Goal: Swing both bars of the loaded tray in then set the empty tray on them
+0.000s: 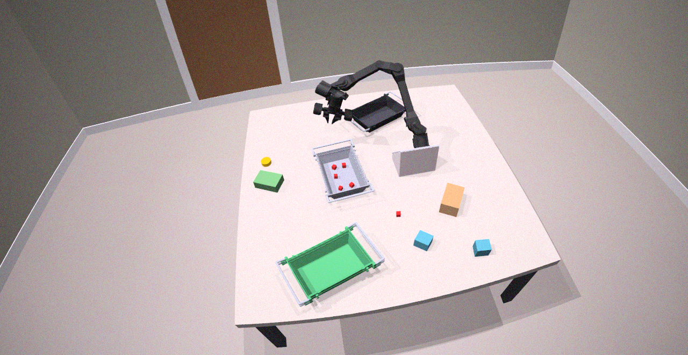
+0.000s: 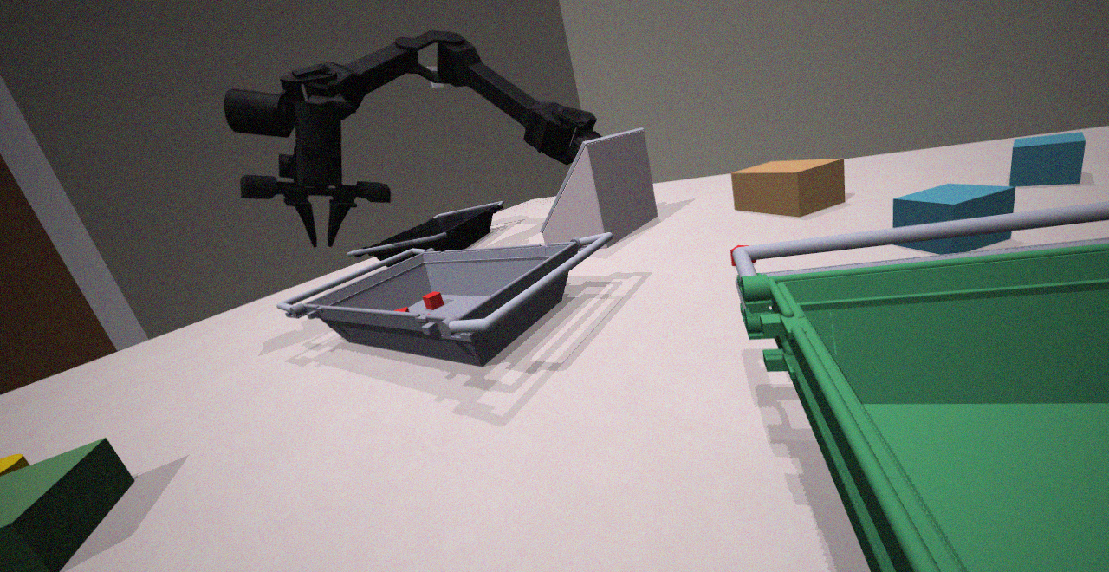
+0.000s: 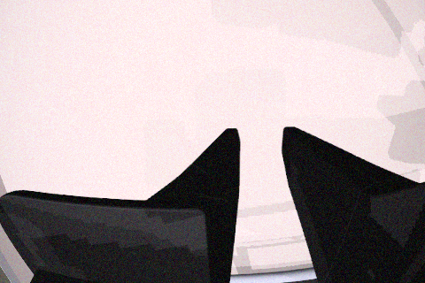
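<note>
The grey tray (image 1: pixel 339 154) (image 2: pixel 403 341) holds several small red blocks (image 1: pixel 335 176) (image 2: pixel 432 300). Its far wire bar (image 1: pixel 332 144) (image 2: pixel 348 279) and near wire bar (image 1: pixel 351 196) (image 2: pixel 542 283) both stick out over its ends. A green tray (image 1: pixel 331 267) (image 2: pixel 969 460) is empty, with its bars out over its ends. A black tray (image 1: pixel 380 113) (image 2: pixel 465 233) is also empty, bars outward. My gripper (image 1: pixel 330 121) (image 2: pixel 322 244) (image 3: pixel 260 140) points down, slightly open with nothing between the fingers. It hangs above the table beyond the grey tray's far end, left of the black tray.
A grey slanted panel (image 1: pixel 418 161) (image 2: pixel 624 188) stands before the arm's base. An orange block (image 1: pixel 452 198) (image 2: pixel 787 188), two blue blocks (image 1: pixel 423 240) (image 1: pixel 481 247) and a loose red cube (image 1: pixel 398 213) lie right. A green block (image 1: pixel 268 180) and yellow disc (image 1: pixel 265 161) lie left.
</note>
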`<action>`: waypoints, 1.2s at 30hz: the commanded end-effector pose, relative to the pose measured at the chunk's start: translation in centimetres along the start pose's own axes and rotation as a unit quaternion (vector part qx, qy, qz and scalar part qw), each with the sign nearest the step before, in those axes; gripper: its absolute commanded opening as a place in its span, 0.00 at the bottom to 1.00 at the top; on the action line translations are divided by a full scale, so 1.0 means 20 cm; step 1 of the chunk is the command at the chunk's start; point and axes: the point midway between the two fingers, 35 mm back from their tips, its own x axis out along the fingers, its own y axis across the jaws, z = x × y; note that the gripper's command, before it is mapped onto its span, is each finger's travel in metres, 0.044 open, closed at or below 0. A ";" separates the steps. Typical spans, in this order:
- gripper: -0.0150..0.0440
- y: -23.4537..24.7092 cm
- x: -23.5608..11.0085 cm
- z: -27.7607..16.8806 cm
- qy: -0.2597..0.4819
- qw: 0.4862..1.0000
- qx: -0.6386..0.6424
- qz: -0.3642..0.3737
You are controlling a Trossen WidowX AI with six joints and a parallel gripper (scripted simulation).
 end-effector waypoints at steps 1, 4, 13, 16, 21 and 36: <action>0.39 0.04 -0.02 -0.30 0.039 0.958 0.274 -0.076; 0.39 0.03 -0.03 -0.35 0.036 0.941 0.322 -0.097; 0.39 0.00 -0.06 -0.47 0.007 0.869 0.472 -0.145; 0.39 -0.01 -0.07 -0.51 -0.008 0.838 0.523 -0.157; 0.39 -0.02 -0.08 -0.53 -0.024 0.802 0.574 -0.164; 0.39 -0.02 -0.08 -0.53 -0.024 0.802 0.574 -0.164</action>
